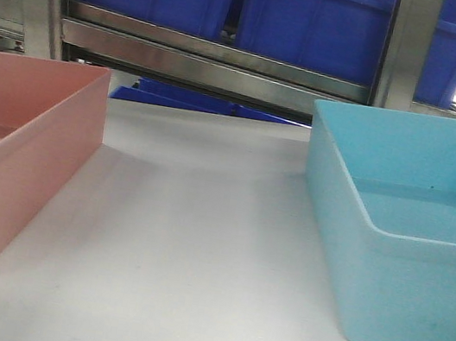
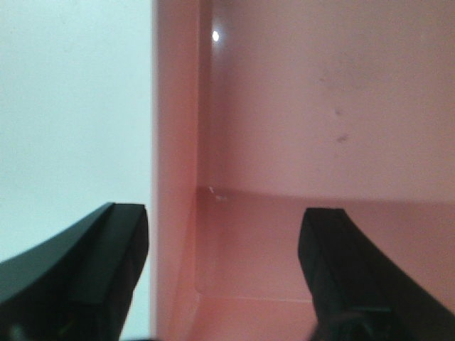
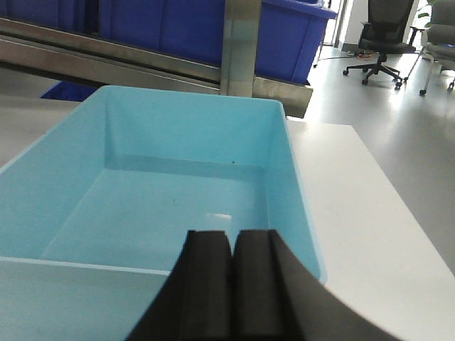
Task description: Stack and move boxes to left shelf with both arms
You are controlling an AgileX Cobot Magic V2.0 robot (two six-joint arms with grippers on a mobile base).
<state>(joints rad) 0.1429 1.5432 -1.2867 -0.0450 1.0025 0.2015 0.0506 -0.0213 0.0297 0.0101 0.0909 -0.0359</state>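
While left tool (image 2: 222, 220) gapes astride smooth pink bin (image 2: 320, 106) wall, right tool (image 3: 231, 240) closed (over blue bin (image 3: 163, 199)).

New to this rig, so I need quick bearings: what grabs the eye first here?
Two open boxes sit on the white table: salmon pink box left, sky blue box right. Behind them, dark blue crates fill a steel rack. The left pincer gapes astride the pink box's wall.
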